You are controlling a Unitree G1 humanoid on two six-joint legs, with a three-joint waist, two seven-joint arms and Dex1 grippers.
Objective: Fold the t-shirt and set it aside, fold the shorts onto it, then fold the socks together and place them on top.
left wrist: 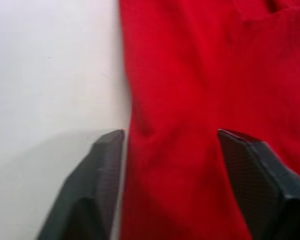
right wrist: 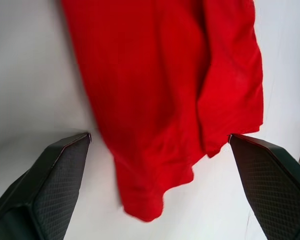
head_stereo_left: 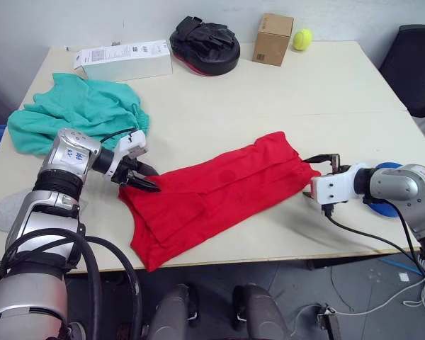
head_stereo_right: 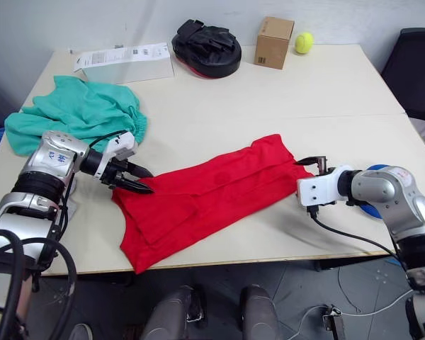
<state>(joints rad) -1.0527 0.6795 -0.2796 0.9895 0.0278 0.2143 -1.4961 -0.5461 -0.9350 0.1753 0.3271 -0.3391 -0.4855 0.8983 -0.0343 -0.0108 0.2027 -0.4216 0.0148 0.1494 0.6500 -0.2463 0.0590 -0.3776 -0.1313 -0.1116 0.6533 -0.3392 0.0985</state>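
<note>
T-shirt (head_stereo_left: pixel 219 195) between two spread grippers, lying folded lengthwise as a red band slanting across the near half of the table (head_stereo_left: pixel 269 92). Left gripper (head_stereo_left: pixel 143 178): fingers parted, tips at the shirt's left end; in the left wrist view one finger (left wrist: pixel 97 170) rests on bare table just beside the cloth edge, the other (left wrist: pixel 255 170) over the red fabric. Whether the tips press the cloth cannot be told. Right gripper (head_stereo_left: pixel 326 172): fingers wide apart, held slanting down at the shirt's right end, which lies between them in the right wrist view without touching either. Both forearms reach inward from the table's sides, low over the surface. Shirt's chest print is hard to make out; its near corner hangs at the table edge. Shorts (head_stereo_left: pixel 78 110) lie bunched at the far left, well apart from the shirt. Along the far edge: white box (head_stereo_left: pixel 124 60), black pad (head_stereo_left: pixel 205 44), cardboard box (head_stereo_left: pixel 273 39), tennis ball (head_stereo_left: pixel 302 39).
</note>
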